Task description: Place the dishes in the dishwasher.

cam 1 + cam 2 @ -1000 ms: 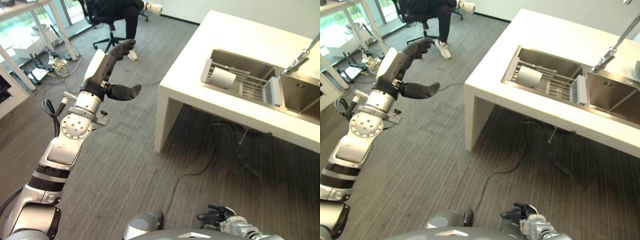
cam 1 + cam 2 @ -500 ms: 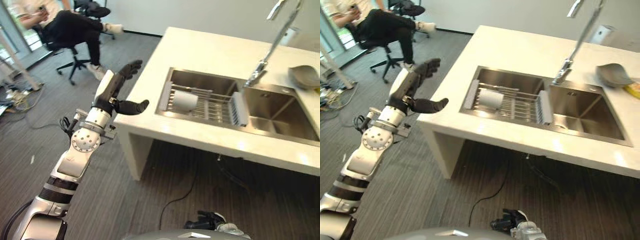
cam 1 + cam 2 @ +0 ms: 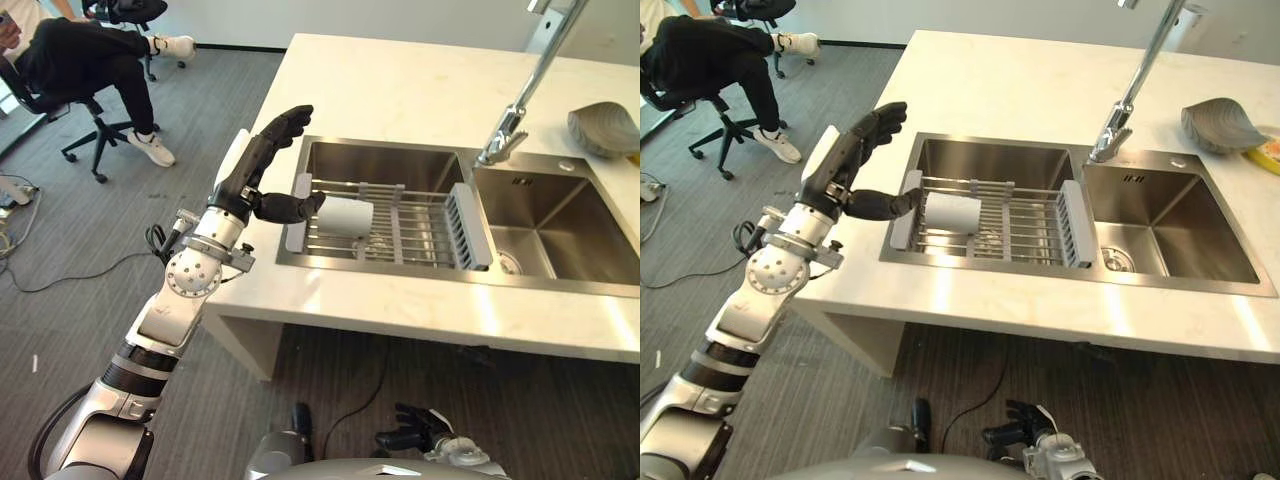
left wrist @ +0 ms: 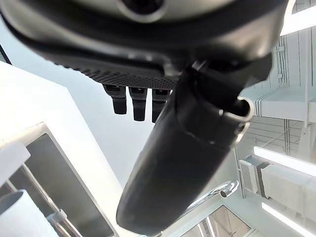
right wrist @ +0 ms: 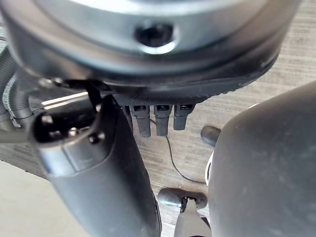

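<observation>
The left robot hand (image 3: 262,172) is raised at the left end of the sink, fingers straight and thumb spread, holding nothing. The thumb points toward the white cup (image 3: 345,216), which lies on its side at the left end of the wire rack (image 3: 400,222) set across the left basin of the sink (image 3: 430,172). The spread looks like a readying to take the cup around its body. The right robot hand (image 3: 420,437) hangs low near the floor, fingers loosely extended, idle. Farther right, past the faucet (image 3: 525,95), a grey bowl (image 3: 605,128) rests on the white table (image 3: 400,85), a likely later pick. At the far left a person (image 3: 85,55) sits on an office chair.
</observation>
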